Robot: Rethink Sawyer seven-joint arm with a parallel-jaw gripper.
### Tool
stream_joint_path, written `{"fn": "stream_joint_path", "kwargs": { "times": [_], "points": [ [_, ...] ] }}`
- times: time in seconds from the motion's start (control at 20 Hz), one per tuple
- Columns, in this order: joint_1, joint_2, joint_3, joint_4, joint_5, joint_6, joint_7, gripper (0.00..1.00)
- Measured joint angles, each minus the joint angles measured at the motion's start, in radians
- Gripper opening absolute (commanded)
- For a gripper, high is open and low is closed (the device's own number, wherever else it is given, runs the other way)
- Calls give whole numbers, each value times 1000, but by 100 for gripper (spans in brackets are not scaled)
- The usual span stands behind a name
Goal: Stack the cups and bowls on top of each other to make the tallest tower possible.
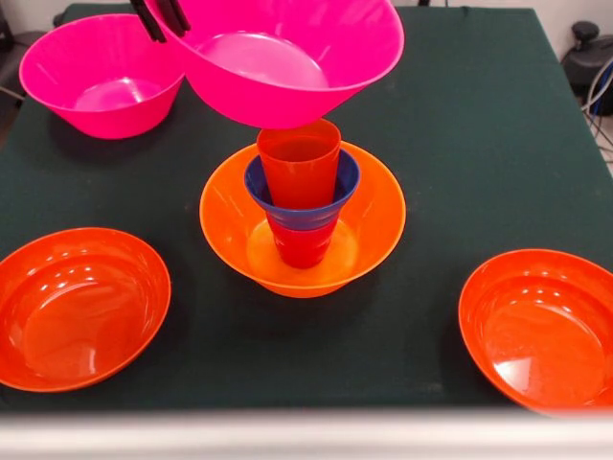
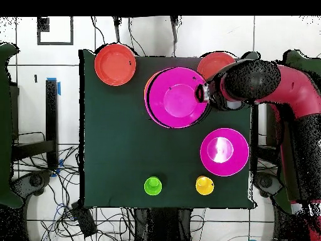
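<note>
Bowls first: one large pink bowl (image 1: 287,57) is hanging in the air from my hand (image 1: 161,19), which is clenching its rim. Just below it, the tower (image 1: 302,206) is sitting mid-desk: orange bowl (image 1: 374,225), red cup (image 1: 302,247), blue cup (image 1: 347,182), orange cup (image 1: 299,163). Beside my hand, a second pink bowl (image 1: 101,77) is resting on the desk (image 1: 479,144).

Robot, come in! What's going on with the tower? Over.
Pincer shut on pink bowl, held over tower. Orange cup on top. Second pink bowl on the table beside it.
</note>
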State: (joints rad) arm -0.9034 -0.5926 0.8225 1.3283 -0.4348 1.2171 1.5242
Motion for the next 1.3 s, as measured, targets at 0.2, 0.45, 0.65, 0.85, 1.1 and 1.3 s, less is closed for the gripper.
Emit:
{"fn": "stream_joint_path", "kwargs": {
  "times": [0.2, 0.45, 0.65, 0.85, 1.1, 1.3],
  "points": [
    [0, 0, 1, 0, 0, 0, 0, 0],
    [0, 0, 1, 0, 0, 0, 0, 0],
    [0, 1, 2, 0, 10, 0, 0, 0],
    [0, 3, 8, 4, 32, 0, 0, 0],
    [2, 20, 17, -2, 61, 0, 0, 0],
    [14, 61, 21, -36, 75, 16, 0, 0]
  ]
}}
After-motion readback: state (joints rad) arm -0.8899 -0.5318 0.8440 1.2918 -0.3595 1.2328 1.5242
